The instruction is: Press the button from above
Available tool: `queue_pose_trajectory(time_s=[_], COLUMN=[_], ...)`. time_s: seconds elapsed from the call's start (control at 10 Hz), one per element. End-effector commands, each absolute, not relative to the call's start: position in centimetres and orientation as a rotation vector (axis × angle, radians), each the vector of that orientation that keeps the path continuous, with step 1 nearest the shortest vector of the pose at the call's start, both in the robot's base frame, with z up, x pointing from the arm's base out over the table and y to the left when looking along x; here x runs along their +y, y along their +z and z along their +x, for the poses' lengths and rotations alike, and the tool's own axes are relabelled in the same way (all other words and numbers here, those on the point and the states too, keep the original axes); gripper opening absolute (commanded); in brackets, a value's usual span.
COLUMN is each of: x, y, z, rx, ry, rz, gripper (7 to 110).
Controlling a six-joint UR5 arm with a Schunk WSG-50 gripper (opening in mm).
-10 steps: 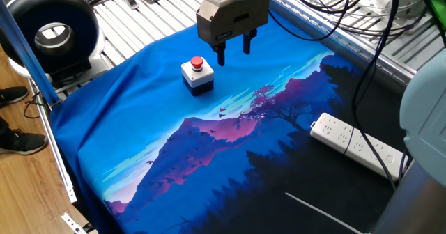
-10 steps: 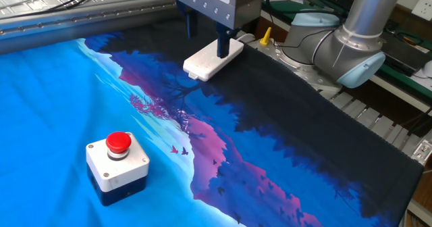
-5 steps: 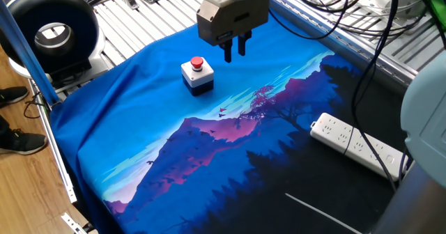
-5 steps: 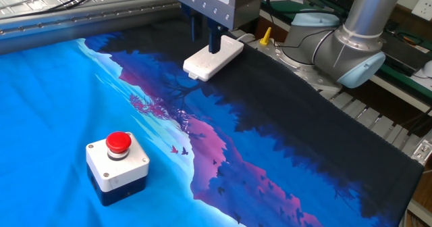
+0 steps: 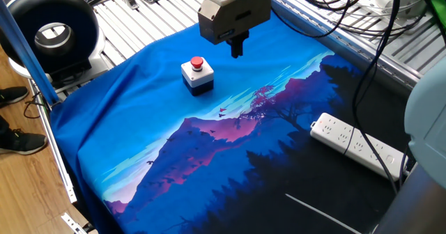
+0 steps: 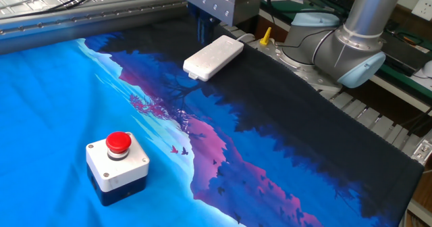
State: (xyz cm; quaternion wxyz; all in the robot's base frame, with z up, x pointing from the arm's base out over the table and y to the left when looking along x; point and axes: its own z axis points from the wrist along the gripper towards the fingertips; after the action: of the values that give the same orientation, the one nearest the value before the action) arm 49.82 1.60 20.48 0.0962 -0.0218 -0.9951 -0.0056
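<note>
**Button not pressed yet — fingers closed, off to the side and high**

Progress:
- Not started on the press itself. Red dome of the button (image 5: 197, 62) sits proud on its white-over-black box, nothing touching it in either fixed view.
- Left to do, as a judgement: shift sideways to get over the dome, then straight down onto it. Approach and press both outstanding.

Button location:
- On the bright blue part of the printed cloth (image 5: 209, 143) covering the worktop, upright, cap facing up.
- Well apart from the white power strip (image 5: 355, 145), which lies over on the dark part of the print.
- In the other fixed view: button (image 6: 119, 142) near the front left, power strip (image 6: 213, 57) further back by the arm.

Arm pose:
- Gripper (image 5: 237, 49) hangs above the cloth, pointing straight down, body roughly vertical.
- Clear air under the tips; no contact with cloth or box.
- Offset to one side of the button, near it but not above it. Tips look higher than the cap.
- Other fixed view shows only the lower edge of the gripper body and a dark finger (image 6: 200, 28) near the top of frame; grey arm joints behind, right.

Fingers:
- Clenched together, empty. One fixed view shows them as a single dark prong, no gap visible, nothing held.
- Suits a poke with closed tips, if that is the plan.

Risk, judged: small dome, so off-centre descent could land on the white housing instead.
</note>
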Motion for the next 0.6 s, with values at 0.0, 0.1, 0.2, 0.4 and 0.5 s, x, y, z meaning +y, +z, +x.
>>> queue_pose_trajectory(time_s=[0.0,0.1,0.2,0.4,0.5], x=[0.1,0.5,0.5,0.3,0.2], y=[21.1,20.8,20.6,20.4,20.2], z=[49.7,51.1,51.8,52.9,53.4], rx=[-2.956,-3.013,-3.033,-3.061,-3.073], ry=[0.065,0.047,0.042,0.014,0.006], rz=[0.011,-0.001,0.002,0.032,0.059], gripper=[7,7,7,7,7])
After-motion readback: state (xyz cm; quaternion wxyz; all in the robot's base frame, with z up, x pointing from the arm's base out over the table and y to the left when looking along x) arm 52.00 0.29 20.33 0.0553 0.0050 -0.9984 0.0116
